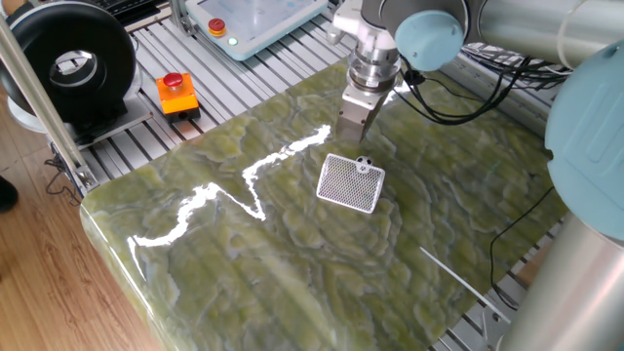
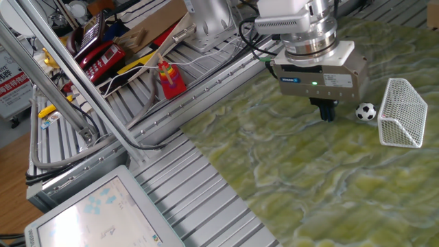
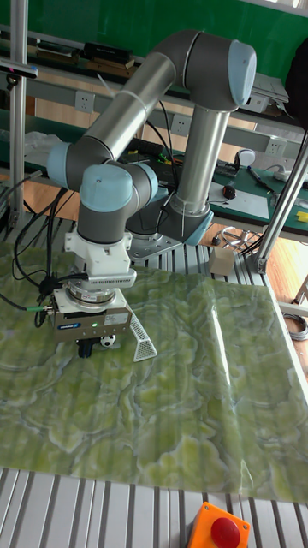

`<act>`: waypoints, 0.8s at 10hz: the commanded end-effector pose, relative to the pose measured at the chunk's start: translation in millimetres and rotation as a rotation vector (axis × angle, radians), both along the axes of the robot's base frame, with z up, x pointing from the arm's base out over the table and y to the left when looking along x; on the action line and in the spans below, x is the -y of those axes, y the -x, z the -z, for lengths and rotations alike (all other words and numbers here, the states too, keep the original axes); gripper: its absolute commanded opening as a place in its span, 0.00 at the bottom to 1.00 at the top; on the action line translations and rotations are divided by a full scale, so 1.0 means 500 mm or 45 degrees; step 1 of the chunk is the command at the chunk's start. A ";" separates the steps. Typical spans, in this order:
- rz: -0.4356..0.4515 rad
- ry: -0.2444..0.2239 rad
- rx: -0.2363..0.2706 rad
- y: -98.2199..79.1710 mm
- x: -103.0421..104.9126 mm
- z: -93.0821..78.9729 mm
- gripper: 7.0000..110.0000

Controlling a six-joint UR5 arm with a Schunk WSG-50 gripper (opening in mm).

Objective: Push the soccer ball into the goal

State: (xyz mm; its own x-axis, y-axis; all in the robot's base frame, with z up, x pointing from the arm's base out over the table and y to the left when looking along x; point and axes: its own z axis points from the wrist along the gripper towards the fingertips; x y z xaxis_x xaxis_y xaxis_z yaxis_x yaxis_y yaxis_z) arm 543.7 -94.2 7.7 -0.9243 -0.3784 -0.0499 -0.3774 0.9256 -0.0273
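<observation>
The soccer ball (image 2: 366,111) is a tiny white ball with black patches, resting on the green marbled table right at the mouth of the goal (image 2: 401,113), a small white frame with grey mesh. In one fixed view the soccer ball (image 1: 364,163) sits at the goal's (image 1: 351,183) far edge. My gripper (image 2: 328,114) hangs low over the table a short way from the ball, on the side away from the goal, fingers shut and empty. The tall fixed view shows the gripper (image 3: 85,348), ball (image 3: 107,341) and goal (image 3: 144,341) in a row.
An orange box with a red button (image 1: 177,93) stands on the slatted frame beyond the table's left corner. A black round device (image 1: 68,63) is at far left. A red bottle (image 2: 170,79) and cables lie on the rails beside the table.
</observation>
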 end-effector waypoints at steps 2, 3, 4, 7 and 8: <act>0.013 -0.029 0.029 -0.012 -0.009 -0.004 0.00; 0.031 -0.054 0.029 -0.012 -0.019 -0.004 0.00; 0.047 -0.037 0.027 -0.011 -0.012 -0.004 0.00; 0.051 -0.047 0.044 -0.018 -0.016 -0.005 0.00; 0.047 -0.043 0.023 -0.010 -0.014 -0.004 0.00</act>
